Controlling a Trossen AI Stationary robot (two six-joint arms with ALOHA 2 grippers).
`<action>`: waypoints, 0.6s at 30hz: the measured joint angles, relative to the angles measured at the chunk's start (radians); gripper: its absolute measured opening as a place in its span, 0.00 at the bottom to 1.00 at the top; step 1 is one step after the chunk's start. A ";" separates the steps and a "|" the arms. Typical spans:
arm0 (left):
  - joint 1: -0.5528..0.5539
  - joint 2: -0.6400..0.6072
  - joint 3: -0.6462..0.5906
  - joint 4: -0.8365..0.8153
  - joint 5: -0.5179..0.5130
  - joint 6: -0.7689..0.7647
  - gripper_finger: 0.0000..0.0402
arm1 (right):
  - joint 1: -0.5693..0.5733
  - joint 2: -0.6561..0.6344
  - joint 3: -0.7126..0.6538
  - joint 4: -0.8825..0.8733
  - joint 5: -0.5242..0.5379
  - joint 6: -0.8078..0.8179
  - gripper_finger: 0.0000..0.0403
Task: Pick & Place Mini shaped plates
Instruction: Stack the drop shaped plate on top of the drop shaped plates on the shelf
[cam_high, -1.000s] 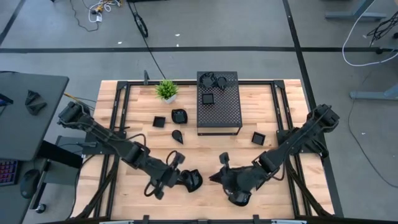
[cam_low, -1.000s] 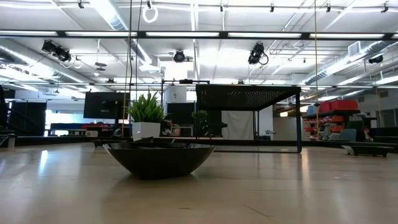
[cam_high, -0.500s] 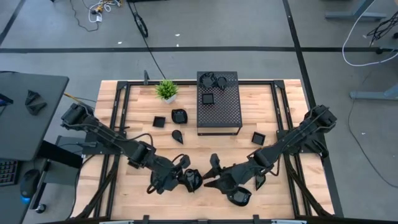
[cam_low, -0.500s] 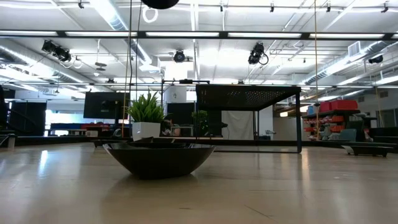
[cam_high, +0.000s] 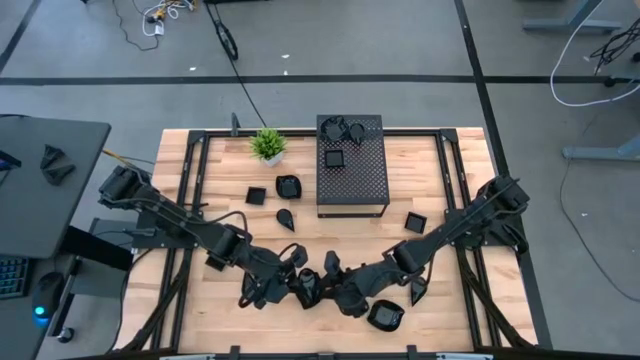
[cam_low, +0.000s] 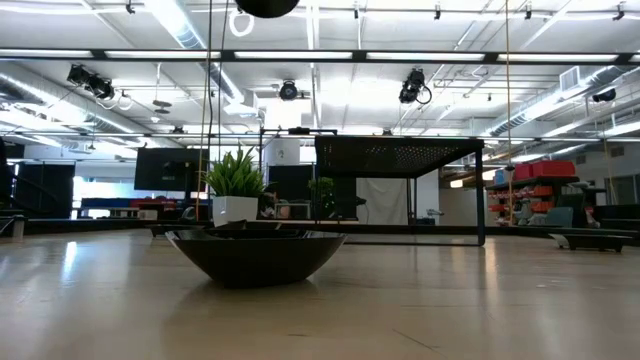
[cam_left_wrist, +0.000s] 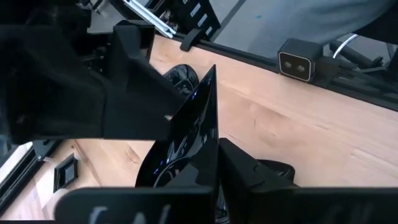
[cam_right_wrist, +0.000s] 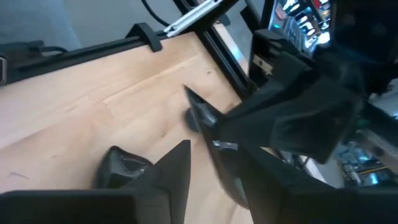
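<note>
Mini shaped plate (cam_left_wrist: 186, 134) stands on edge, pinched by left end effector (cam_high: 296, 283); right end effector (cam_high: 335, 283) spread beside it.

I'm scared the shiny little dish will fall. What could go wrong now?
1. The left tool pinches a mini plate by its rim, tilted on edge. It could slip and drop onto the table.
2. The right tool is open and very close, so the two tools might bump.
3. A second mini plate lies beside the right arm and could get knocked.
</note>
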 joint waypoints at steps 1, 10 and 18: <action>0.000 0.000 0.000 -0.001 0.000 0.000 0.03 | -0.002 0.000 0.000 0.000 0.001 -0.010 0.33; 0.002 0.000 0.000 0.022 -0.002 0.004 0.04 | -0.004 0.000 0.000 -0.003 0.001 -0.143 0.25; 0.021 0.000 0.000 0.033 -0.003 0.004 0.04 | -0.016 0.000 0.000 -0.007 0.001 -0.216 0.25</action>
